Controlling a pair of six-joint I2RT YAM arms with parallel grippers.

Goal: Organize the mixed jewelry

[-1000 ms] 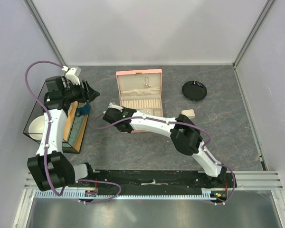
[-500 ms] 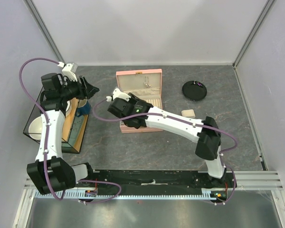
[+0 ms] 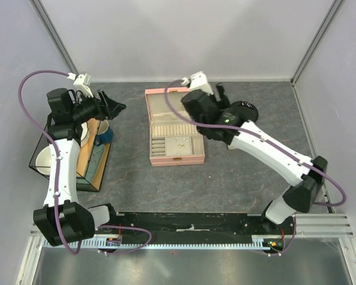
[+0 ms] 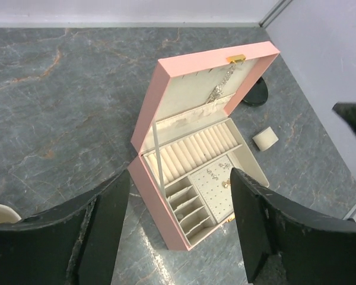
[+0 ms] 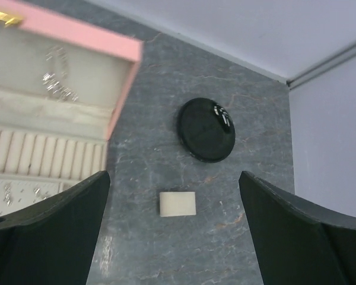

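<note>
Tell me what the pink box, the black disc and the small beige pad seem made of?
The pink box: matte smooth shell, perhaps faux leather, with cream velvety-looking lining. The black disc: glossy, likely plastic or glass; it shows bright reflections. The beige pad: soft matte fabric or foam, going by its rounded edges.

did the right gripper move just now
Yes. The right gripper swung from the near-left corner of the pink box rightward and away, to beside the black disc.

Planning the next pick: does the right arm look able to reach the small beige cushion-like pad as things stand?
Probably yes. The open right gripper points toward the small beige cushion-like pad, which lies alone, clear of the round black disc and the open pink jewelry box.
</note>
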